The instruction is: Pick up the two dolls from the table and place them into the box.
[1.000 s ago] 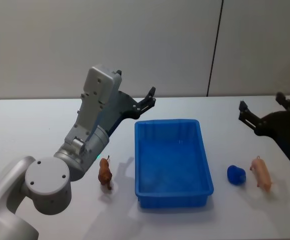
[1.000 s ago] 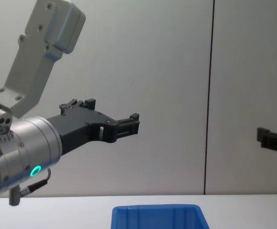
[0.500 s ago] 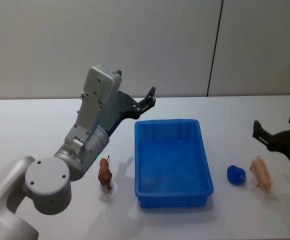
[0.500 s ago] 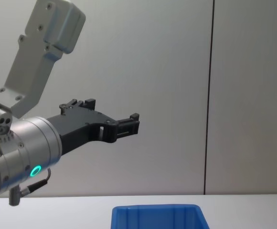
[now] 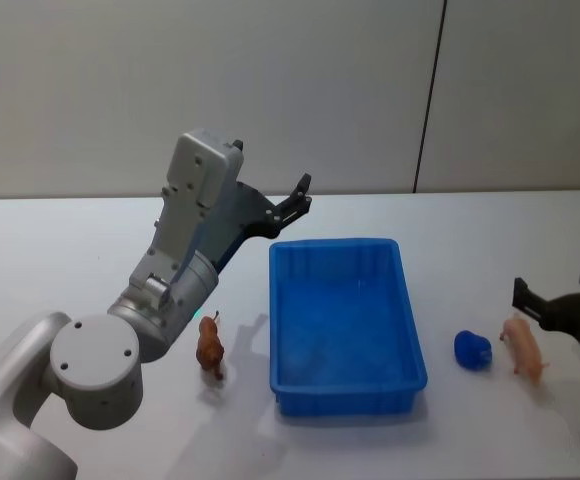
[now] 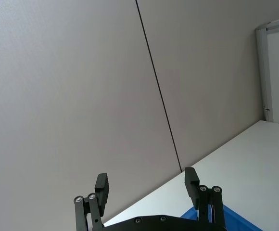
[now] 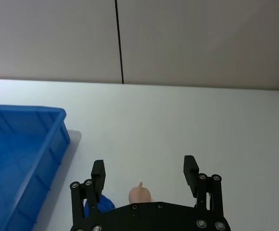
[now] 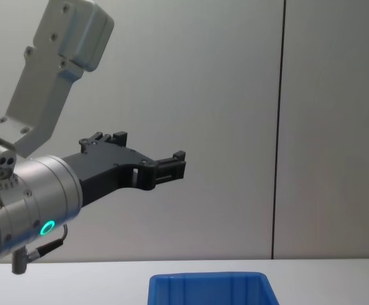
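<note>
The blue box (image 5: 335,243) stands mid-table, its rim also in the chest view (image 8: 207,277). A brown animal doll (image 5: 210,345) stands upright just left of it on the white table (image 5: 70,240). A pink pig doll (image 5: 522,345) lies to the right of the box. My right gripper (image 5: 555,290) hangs open low over the pink doll. In the right wrist view the pink doll (image 7: 140,195) sits between the open fingers of that gripper (image 7: 144,169). My left gripper (image 5: 295,195) is raised, open and holding nothing, beyond the box's far left corner; it also shows here (image 8: 179,164) and here (image 6: 146,182).
A small blue toy (image 5: 473,350) lies between the box and the pink doll, close to the right gripper's path; it shows beside one finger (image 7: 101,204). The box wall (image 7: 57,144) is a short way off. A grey wall stands behind the table.
My right gripper has dropped and come toward me, from high behind the pink doll down to just over it, leaving the chest view. The left arm and the dolls have not moved.
</note>
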`<action>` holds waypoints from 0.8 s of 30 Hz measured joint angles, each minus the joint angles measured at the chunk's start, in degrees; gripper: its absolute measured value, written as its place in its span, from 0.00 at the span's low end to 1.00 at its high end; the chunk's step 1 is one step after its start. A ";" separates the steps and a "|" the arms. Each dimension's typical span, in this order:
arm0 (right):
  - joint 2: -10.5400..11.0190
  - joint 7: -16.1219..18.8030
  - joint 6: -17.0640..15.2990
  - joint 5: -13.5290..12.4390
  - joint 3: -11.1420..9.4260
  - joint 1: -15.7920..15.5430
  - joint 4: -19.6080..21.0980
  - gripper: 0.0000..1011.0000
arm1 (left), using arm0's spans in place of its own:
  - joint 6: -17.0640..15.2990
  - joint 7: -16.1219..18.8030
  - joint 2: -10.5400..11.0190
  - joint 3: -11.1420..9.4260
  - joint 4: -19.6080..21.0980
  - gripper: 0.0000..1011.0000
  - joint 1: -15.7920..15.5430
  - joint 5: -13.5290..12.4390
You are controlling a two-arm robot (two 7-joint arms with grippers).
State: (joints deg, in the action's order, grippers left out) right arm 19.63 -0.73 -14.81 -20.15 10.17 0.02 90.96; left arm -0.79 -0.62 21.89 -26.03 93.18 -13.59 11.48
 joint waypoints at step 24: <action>-2.94 3.53 -3.96 0.88 1.04 5.98 -12.61 0.99 | 0.00 0.00 0.00 0.00 0.00 0.99 0.00 0.00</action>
State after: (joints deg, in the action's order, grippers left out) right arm 16.69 2.79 -18.77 -19.27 11.21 6.00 78.36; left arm -0.79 -0.63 21.89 -26.02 93.17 -13.59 11.48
